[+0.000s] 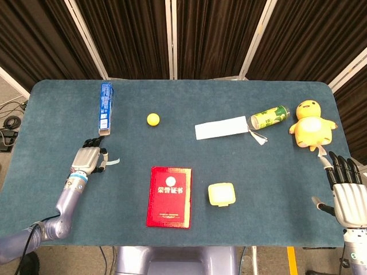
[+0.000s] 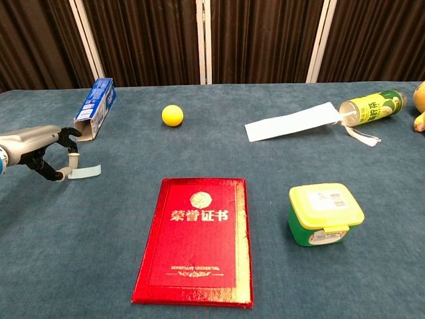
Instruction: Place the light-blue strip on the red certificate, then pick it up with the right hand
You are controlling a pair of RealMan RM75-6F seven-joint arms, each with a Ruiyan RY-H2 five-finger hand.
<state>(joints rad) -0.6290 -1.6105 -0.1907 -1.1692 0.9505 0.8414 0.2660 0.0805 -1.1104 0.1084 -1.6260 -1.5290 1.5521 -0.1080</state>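
**Entry: light-blue strip at left hand, not yet on the certificate**

Left hand (image 2: 41, 154): fingers curled around the near end of the light-blue strip (image 2: 85, 171); it appears pinched at the fingertips, the free end lying on or just above the cloth. Right hand (image 1: 347, 192): fingers spread, holding nothing, at the table's right edge.

Red certificate (image 2: 194, 240): flat, rigid-looking booklet, glossy red cover, gilt emblem and lettering, near the front centre, well apart from the strip.

Risks, as judged:
- The strip is thin, limp and light; a shallow pinch could let it slip or flutter out during the carry.
- It may curl or land partly off the cover.
- Lying flat on a slick cover, it will likely be hard for the right hand to get under.

Other items: blue carton (image 2: 94, 108), oblong, on its side; yellow ball (image 2: 172, 115), smooth; white paper sheet (image 2: 289, 122); green can (image 2: 371, 106), lying down; yellow-lidded green tub (image 2: 325, 213); plush chick (image 1: 311, 124), soft. Table (image 2: 279, 279): teal felt-like covering.
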